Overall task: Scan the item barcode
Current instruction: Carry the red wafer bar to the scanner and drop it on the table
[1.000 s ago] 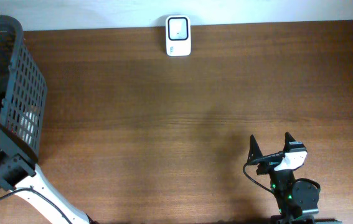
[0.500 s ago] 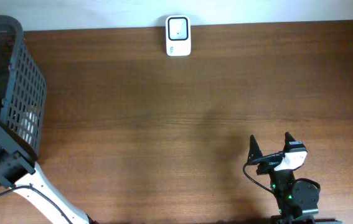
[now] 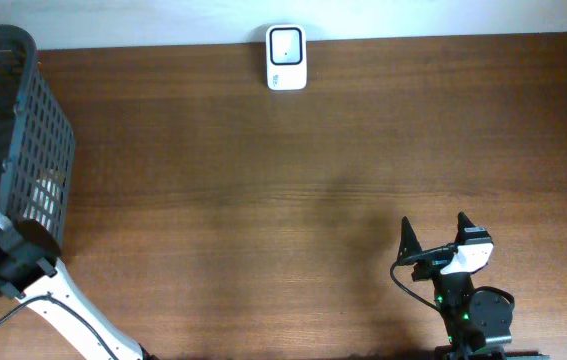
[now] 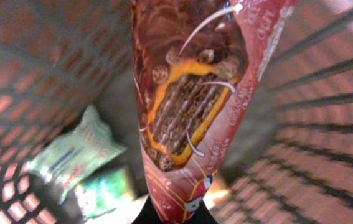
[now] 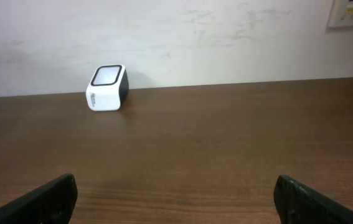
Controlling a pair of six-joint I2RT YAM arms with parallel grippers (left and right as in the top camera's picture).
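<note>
Since a second ago the left arm has shifted nearer beside the basket [image 3: 33, 130], and the left gripper [image 4: 175, 216] has clamped one end of a snack packet [image 4: 188, 106] inside it. The packet looks light and crinkly, with slippery foil and probably brittle contents, so the end seam is the safest hold. The right gripper [image 3: 435, 240] waits near right, jaws spread wide. The scanner [image 3: 286, 57] sits at the far edge.

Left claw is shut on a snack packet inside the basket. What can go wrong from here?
1. The left claw grips the snack packet by one end only; it may slip or swing when lifted.
2. The basket walls stand close; the packet could snag.
3. No barcode shows on its visible face, so the barcode scanner may miss.
</note>
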